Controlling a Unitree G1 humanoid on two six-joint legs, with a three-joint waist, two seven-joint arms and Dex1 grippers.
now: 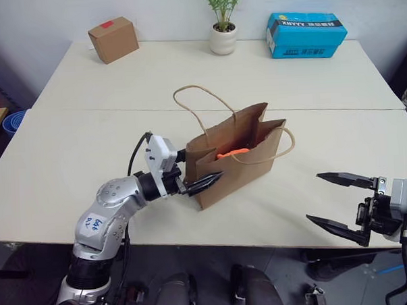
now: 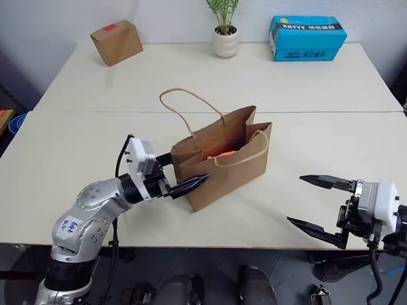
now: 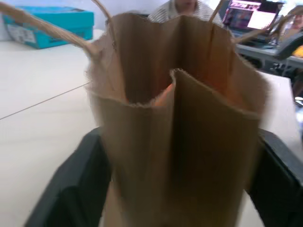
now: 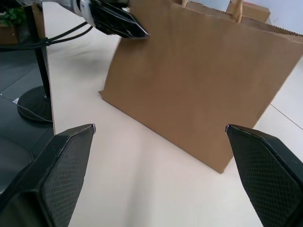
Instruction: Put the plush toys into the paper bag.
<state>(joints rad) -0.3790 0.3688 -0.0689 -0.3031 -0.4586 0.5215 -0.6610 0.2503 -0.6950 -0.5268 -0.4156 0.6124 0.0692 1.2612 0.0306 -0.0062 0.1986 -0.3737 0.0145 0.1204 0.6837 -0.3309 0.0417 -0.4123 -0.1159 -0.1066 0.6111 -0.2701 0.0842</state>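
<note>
Brown paper bag upright, orange plush toy inside; left fingers straddle bag's end, right fingers spread wide, empty

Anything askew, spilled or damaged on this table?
Nothing spilled or torn. The paper bag stands upright, its narrow end between the left hand's fingers, with an orange plush toy visible inside.
</note>
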